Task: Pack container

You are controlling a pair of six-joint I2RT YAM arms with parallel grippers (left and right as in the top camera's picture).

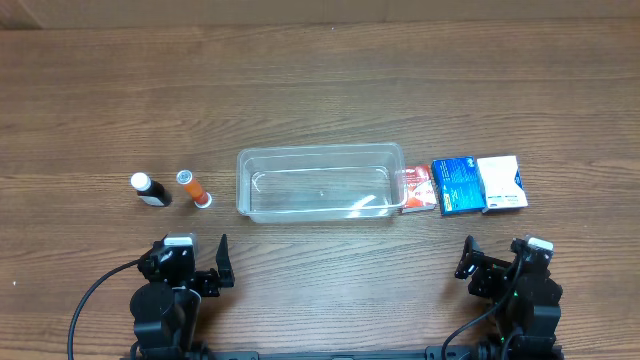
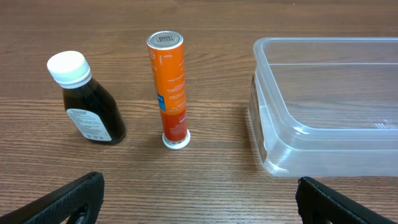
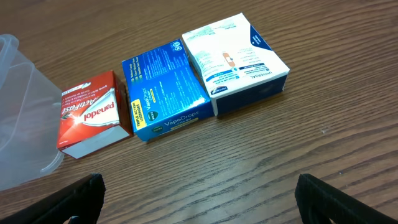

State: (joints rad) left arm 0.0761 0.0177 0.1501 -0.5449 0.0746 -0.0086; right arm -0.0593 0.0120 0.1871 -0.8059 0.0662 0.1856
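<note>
The clear plastic container (image 1: 320,184) lies empty at the table's middle; its left end shows in the left wrist view (image 2: 323,106) and a corner in the right wrist view (image 3: 18,124). Left of it stand a dark brown bottle with a white cap (image 1: 150,189) (image 2: 87,99) and an orange tube (image 1: 194,188) (image 2: 169,87). Right of it lie a red Panadol box (image 1: 418,188) (image 3: 90,115), a blue VapoDrops box (image 1: 457,186) (image 3: 163,90) and a white box (image 1: 501,183) (image 3: 236,62). My left gripper (image 1: 205,265) (image 2: 199,202) and right gripper (image 1: 495,262) (image 3: 199,199) are open and empty, near the front edge.
The wooden table (image 1: 320,80) stretches behind the row of objects. Black cables run from both arm bases at the front edge.
</note>
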